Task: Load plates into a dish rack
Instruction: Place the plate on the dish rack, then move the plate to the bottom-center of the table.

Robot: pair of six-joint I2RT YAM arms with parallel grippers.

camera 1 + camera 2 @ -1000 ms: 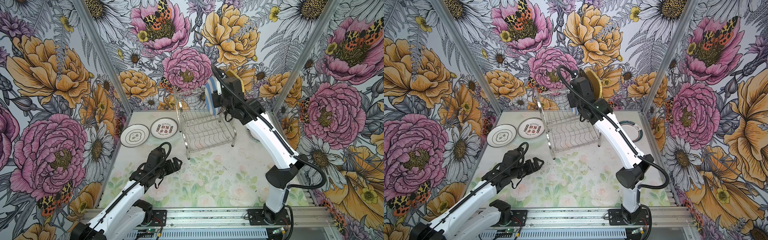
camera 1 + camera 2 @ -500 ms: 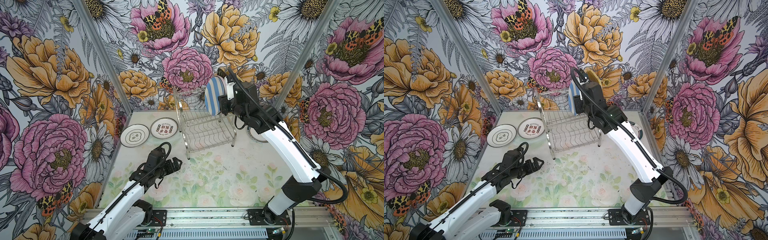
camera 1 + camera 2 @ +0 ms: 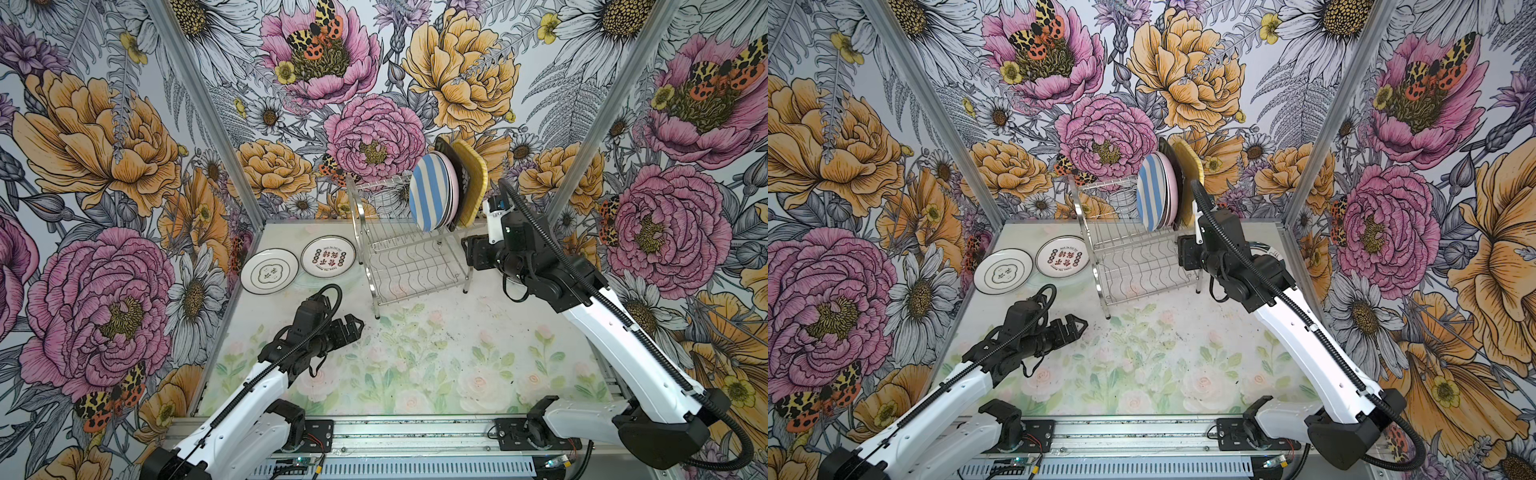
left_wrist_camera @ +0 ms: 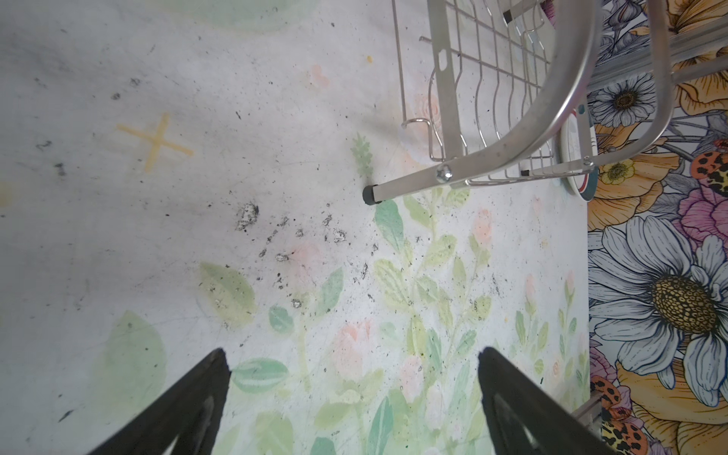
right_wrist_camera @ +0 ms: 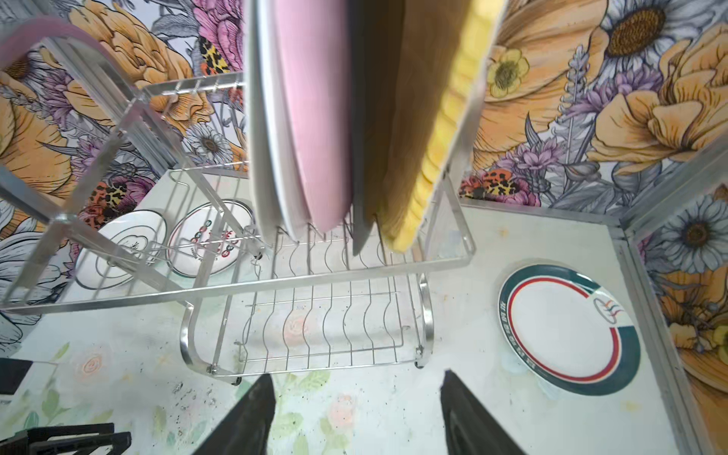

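left gripper [image 4: 352,354] is hovering, fingers spread, empty. a white round plate with black characters [image 3: 269,271] and one with red characters are lying left of the chrome wire dish rack [image 3: 411,266]. four are standing in its upper tier: blue-striped round plate [image 3: 430,197], pink round plate [image 5: 315,118], black squarish plate [image 3: 444,149], yellow woven-look plate [image 3: 473,178]. right gripper [image 5: 358,376] is hanging beside it, fingers apart, empty, a teal-rimmed round plate [image 5: 567,327] lying beyond. seven showing, an eighth perhaps hiding. stiff, slick, breakable: gripping rims looks best.
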